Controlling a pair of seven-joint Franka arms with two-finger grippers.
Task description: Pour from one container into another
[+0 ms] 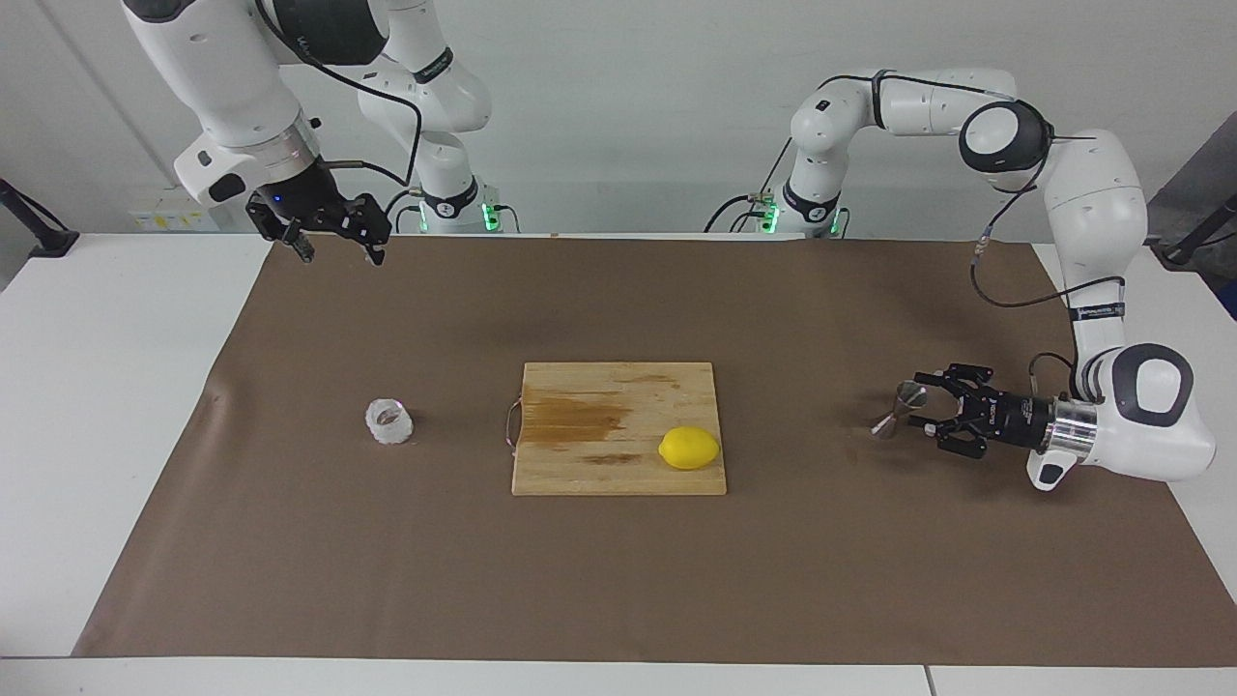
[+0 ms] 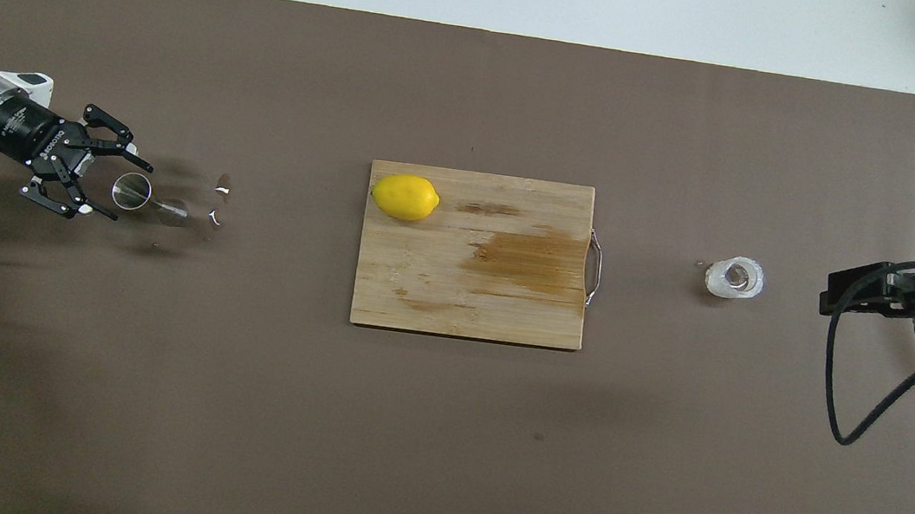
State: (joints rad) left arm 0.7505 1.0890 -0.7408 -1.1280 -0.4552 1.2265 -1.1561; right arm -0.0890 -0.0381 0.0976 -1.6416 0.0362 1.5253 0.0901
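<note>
The small steel jigger (image 1: 899,410) (image 2: 137,194) stands on the brown mat at the left arm's end of the table. My left gripper (image 1: 926,402) (image 2: 131,191) lies low and level beside it. Its fingers are apart, one on each side of the jigger's upper cone, and I see no firm contact. The clear faceted glass cup (image 1: 388,421) (image 2: 734,278) stands alone toward the right arm's end of the table. My right gripper (image 1: 338,253) hangs open and raised over the right arm's end of the mat, well away from the cup.
A wooden cutting board (image 1: 618,464) (image 2: 503,315) with a dark stain and a metal handle lies mid-table, between the cup and the jigger. On its corner sits a yellow lemon (image 1: 689,448) (image 2: 405,196). Brown mat (image 1: 618,580) covers the table.
</note>
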